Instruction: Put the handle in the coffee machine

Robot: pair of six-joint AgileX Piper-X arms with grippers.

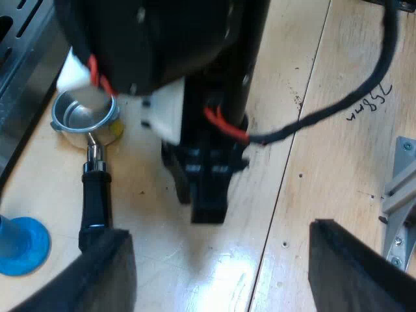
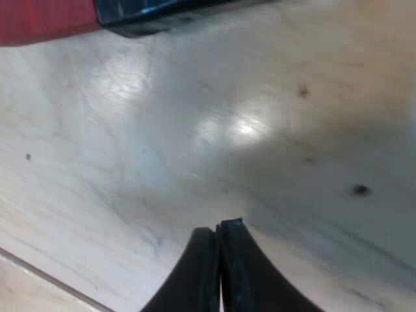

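- Nearest the lens: left hand point(image 1: 220, 240), its two black fingers point(image 1: 104, 273) spread well apart, clamped on nothing, low over the pale wooden desk point(image 1: 325, 162).
- Just beyond one of those fingers: metal holder point(image 1: 84, 116), loose and lying flat on the desk, not locked into the machine.
- Round basket open upward, close beside the base of the espresso machine point(image 1: 19, 58).
- From the basket back toward the left hand: dark handle point(image 1: 95, 195), its far end hidden behind that finger.
- Under the basket's rim: something small and yellowish, too little of it showing to tell what.
- On the desk just beside the handle, apart from it: blue tamper point(image 1: 23, 244), standing on its flat base.
- Hanging over the desk near the holder: right hand point(image 1: 207, 188), beside the handle and not touching it.
- Seen from the right wrist: fingertips point(image 2: 227, 253) pressed together, holding nothing, just above bare wood.
- Apart from those closed tips, lying on the desk: red end point(image 2: 42, 18) of the handle, joined to its dark part.
- Well apart from the holder: grey metal bracket point(image 1: 400, 208) on the desk, with a handwritten mark point(image 1: 370, 104) on a plank near it.
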